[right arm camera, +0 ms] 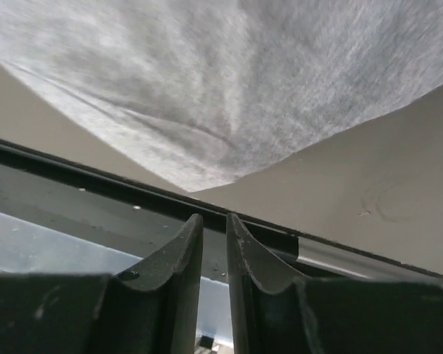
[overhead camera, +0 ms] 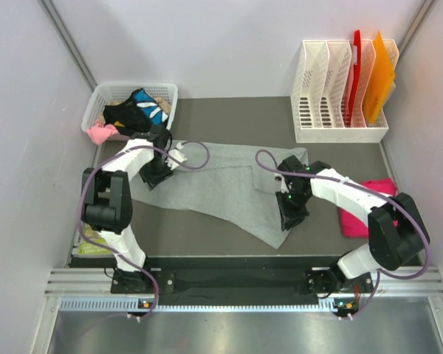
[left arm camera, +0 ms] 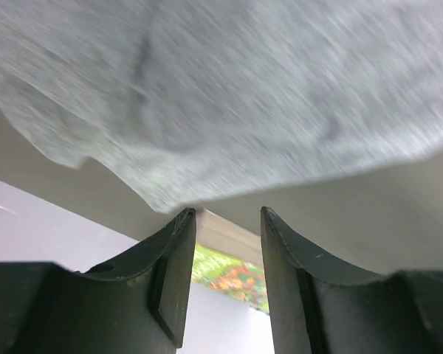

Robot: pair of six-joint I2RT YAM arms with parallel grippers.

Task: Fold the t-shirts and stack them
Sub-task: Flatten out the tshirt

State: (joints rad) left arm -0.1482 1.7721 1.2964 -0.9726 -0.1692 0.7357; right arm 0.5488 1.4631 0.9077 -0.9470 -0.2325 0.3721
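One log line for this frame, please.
left gripper: open, at grey shirt edge | right gripper: narrow gap, empty | pink shirt: aside, right

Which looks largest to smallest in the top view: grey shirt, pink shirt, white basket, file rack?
1. grey shirt
2. file rack
3. white basket
4. pink shirt, partly hidden by the right arm, so unsure

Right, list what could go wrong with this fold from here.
1. The corner of the grey t-shirt lies ahead of the right end effector, not between its fingers; closing may catch nothing.
2. The left end effector is likewise short of the shirt's edge, so the fold could skew.
3. The right arm reaches over the magenta t-shirt and could drag it.
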